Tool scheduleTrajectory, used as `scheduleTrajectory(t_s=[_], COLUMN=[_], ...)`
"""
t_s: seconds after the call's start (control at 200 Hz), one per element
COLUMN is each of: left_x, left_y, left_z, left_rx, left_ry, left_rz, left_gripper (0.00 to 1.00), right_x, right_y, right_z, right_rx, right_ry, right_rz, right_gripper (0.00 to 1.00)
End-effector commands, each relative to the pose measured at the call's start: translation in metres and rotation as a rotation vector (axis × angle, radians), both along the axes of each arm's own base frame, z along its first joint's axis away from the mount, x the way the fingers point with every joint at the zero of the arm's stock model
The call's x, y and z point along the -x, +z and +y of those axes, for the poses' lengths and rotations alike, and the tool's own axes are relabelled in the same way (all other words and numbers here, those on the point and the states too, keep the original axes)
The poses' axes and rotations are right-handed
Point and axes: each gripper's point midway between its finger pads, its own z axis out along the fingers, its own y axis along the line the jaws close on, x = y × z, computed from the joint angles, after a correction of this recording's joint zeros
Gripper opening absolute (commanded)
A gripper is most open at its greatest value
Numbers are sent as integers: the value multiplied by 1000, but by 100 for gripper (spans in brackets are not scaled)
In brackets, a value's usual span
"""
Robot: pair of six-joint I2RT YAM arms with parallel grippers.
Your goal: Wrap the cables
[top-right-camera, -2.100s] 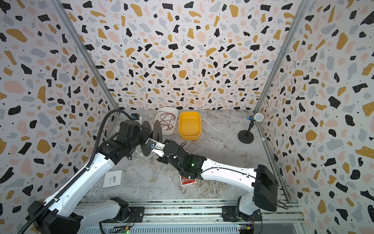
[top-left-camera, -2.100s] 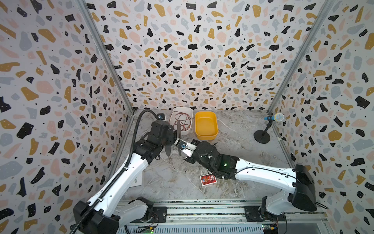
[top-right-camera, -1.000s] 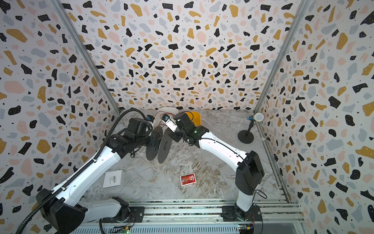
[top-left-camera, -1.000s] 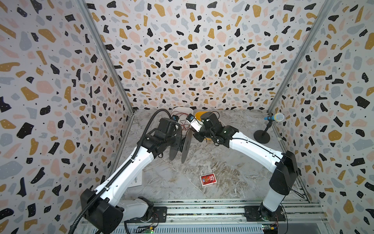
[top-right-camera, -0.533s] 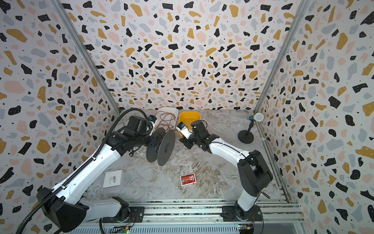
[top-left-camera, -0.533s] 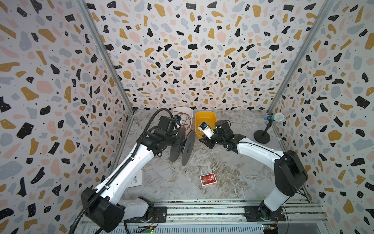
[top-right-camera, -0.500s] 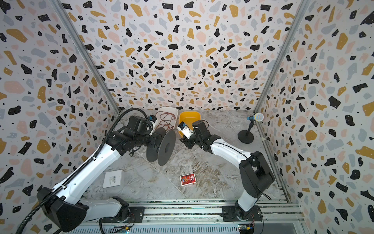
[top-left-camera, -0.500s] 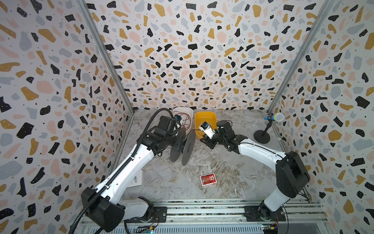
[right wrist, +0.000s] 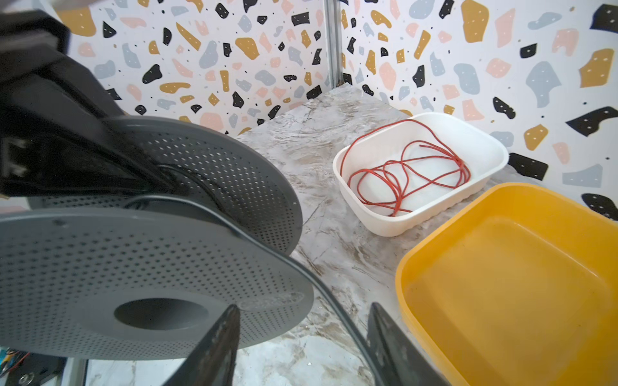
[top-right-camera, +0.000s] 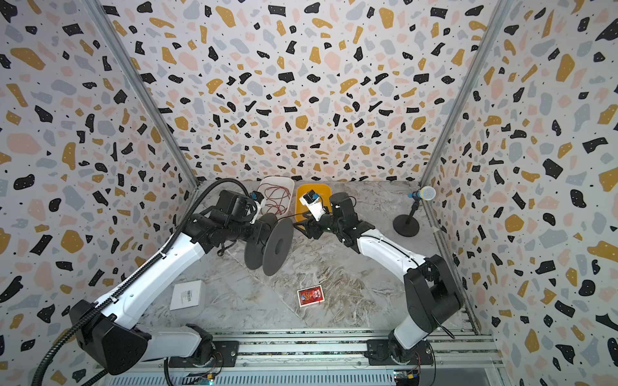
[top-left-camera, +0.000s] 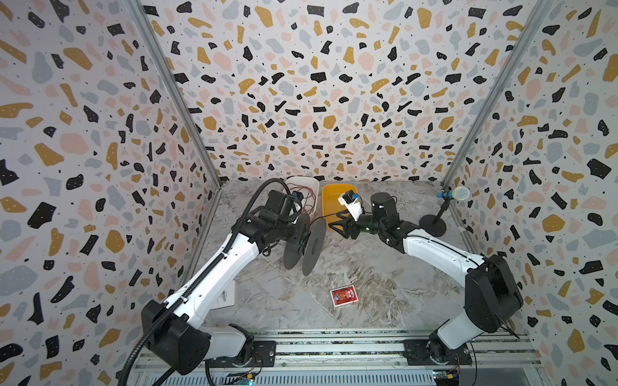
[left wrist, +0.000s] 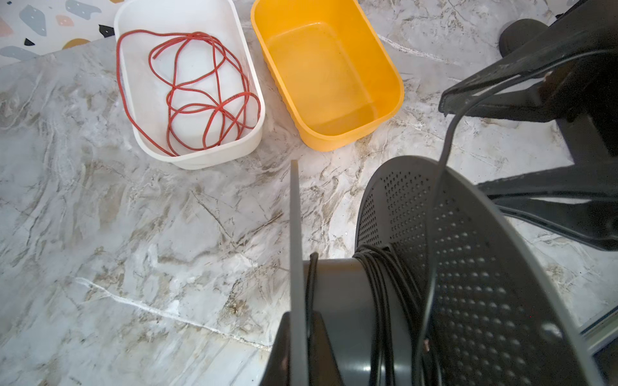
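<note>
1. Right wrist view: the right gripper (right wrist: 304, 307) is released, its fingers spread and nothing pinched. The cable (right wrist: 314, 284) passes through the gap between them, closer to the finger on the yellow tub (right wrist: 508, 294) side. Whether it touches that finger cannot be told.
2. Left wrist view: the left gripper (left wrist: 296, 320) is clenched on the thin edge of one flange of the spool (left wrist: 468, 267). The spool is clear of the table.
3. Cable location: most of it is wound on the spool hub, with several turns packed against the perforated flange and one stray turn by the gripped flange. A free run leaves over the perforated flange's rim and ends at the right gripper.
4. Key relation, in both top views: the spool sits near the right gripper, at about its 8 o'clock. The free run lies roughly along the 9-to-3 line and is bowed, so slack. The right arm is the nearer one; the left is taken up with the spool.
5. Judgement: the next move needs the fingers to close across the cord's axis before it slips from the gap.
6. Appearance: very thin, matte black and limp, with no kinks visible.
7. Surroundings: the yellow tub is empty, at 12 o'clock of the right gripper. The white tub (right wrist: 384, 224) holds a red wire (right wrist: 401, 173).
</note>
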Motion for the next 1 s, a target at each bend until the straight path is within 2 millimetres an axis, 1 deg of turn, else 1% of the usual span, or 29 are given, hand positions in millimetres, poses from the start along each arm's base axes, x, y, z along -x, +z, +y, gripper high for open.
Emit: scheduleTrajectory(t_s=[0.0,0.1,0.215,0.29,0.396,0.456,0.531,0.621,0.736,0.796,0.926,0.996], left_x=[-6,-4,2,3,4,3,2,1,-1,-1,2,3], left_y=[28,26,24,22,26,27,29,30,33,35,41,44], left_z=[-11,-15,-29,-33,-35,-36,-38,-39,-39,-40,-45,-47], left_rx=[67,89,151,160,176,185,223,270,289,303,347,367], left_ry=[-28,-42,-101,-115,-124,-125,-133,-137,-134,-139,-162,-176], left_rz=[-73,-63,-29,-15,-22,-26,-23,-17,-23,-20,-20,-23], left_gripper=[0,0,0,0,0,0,0,0,0,0,0,0], right_x=[7,-5,-24,-38,-53,-52,-48,-41,-40,-37,-29,-25], right_y=[27,30,24,13,-13,-23,-31,-32,-41,-42,-43,-44], right_z=[2,-3,-13,-22,-40,-47,-56,-68,-91,-100,-112,-114], right_rx=[-79,-94,-108,-110,-93,-94,-93,-100,-54,-51,-68,-74], right_ry=[29,-41,-117,-183,-274,-294,-326,-369,-485,-515,-540,-534], right_rz=[-26,-2,70,145,263,291,307,297,305,311,308,311], right_gripper=[62,62,63,64,66,67,68,69,70,70,71,72])
